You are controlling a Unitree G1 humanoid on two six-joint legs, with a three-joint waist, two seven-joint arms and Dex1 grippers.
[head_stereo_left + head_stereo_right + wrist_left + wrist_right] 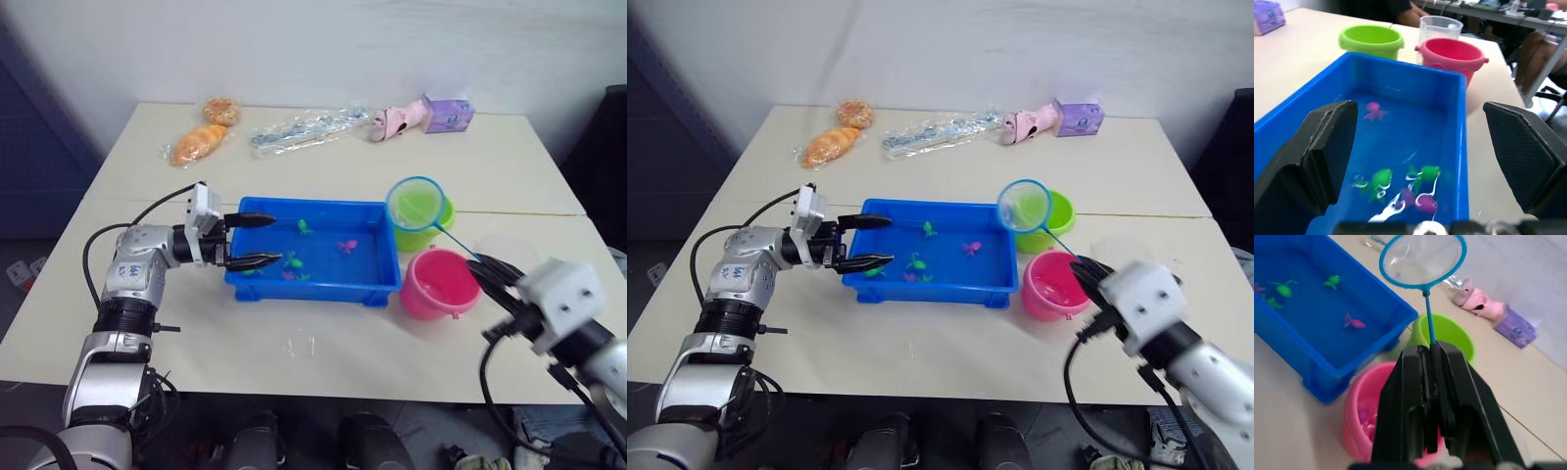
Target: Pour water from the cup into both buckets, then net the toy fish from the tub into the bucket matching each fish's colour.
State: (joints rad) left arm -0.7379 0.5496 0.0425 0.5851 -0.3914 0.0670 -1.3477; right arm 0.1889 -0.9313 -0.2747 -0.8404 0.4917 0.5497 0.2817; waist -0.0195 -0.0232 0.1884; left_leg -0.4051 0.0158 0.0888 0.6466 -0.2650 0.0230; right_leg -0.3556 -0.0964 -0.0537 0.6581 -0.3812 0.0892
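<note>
- The net, its stick clamped between the right gripper's fingers, hung right of centre frame, hoop above the green bucket, handle slanting down-right to the hand.
- The toy fish lay left of the hoop in the tub, mid-frame.
- The left gripper, spread wide, straddled the tub's left wall.
- The right arm looked better placed to dip next.

Tub as reference: toy fish inside; both buckets right of it; cup apparently beyond them.
</note>
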